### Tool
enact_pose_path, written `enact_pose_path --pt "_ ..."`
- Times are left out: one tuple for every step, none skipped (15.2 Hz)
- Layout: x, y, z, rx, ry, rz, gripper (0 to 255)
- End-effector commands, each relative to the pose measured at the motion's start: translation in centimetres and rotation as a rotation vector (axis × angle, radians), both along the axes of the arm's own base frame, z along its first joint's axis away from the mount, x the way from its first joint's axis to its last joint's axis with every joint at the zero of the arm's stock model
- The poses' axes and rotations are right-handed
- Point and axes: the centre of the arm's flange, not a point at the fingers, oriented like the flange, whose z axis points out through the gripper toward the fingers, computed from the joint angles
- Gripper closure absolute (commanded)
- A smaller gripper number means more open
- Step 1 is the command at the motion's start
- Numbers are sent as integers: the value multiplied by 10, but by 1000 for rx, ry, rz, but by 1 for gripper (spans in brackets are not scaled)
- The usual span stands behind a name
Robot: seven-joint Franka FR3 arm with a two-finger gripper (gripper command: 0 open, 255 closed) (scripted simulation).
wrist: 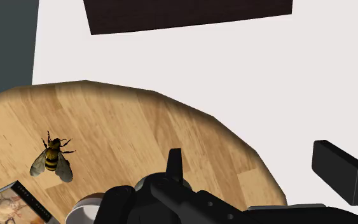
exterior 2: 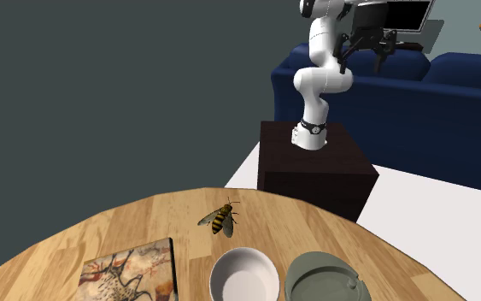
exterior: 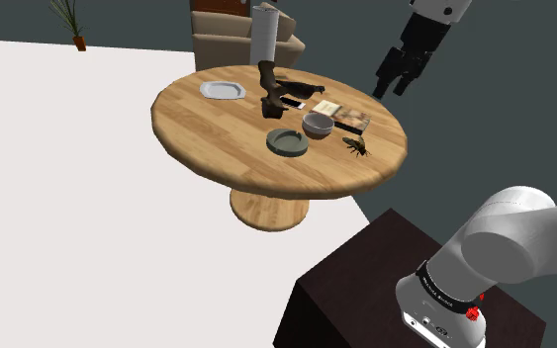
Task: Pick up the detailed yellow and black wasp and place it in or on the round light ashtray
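Pincer (exterior: pixel 393 91) hangs spread, clear of one wasp (exterior: pixel 356 146) and one ashtray (exterior: pixel 287 141).

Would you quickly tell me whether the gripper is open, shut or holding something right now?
Gripper: open, fingers apart, holding nothing; the wasp lies on the table, apart from it.

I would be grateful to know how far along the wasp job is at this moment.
Done: nothing yet. The wasp lies on the wooden table, outside the round grey ashtray. In hand: the hand hangs open in the air above the table's edge, clear of the wasp. Left: lowering, gripping the wasp, carrying it to the ashtray and letting go.
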Motion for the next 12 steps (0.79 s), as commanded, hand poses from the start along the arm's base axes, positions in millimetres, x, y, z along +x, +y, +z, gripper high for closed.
enact_pose_path --pt "0 0 0 0 0 0 0" --pt "5 -8 -9 -2 0 -7 0" --pt "10 -16 -18 -3 1 -14 0" --pt "15 -24 -26 -5 1 -21 0" --pt "21 -32 -35 -6 1 -28 0" --pt "26 -40 -44 -8 1 -36 0" --pt "30 -49 -52 -9 2 -43 0" --pt "35 -57 -61 -11 2 -50 0" --pt "40 -65 -70 -12 2 -57 0" --pt "45 -74 -79 -14 3 -64 0" --pt "50 -82 -87 -15 3 -71 0" --pt "54 -90 -96 -17 3 -78 0"
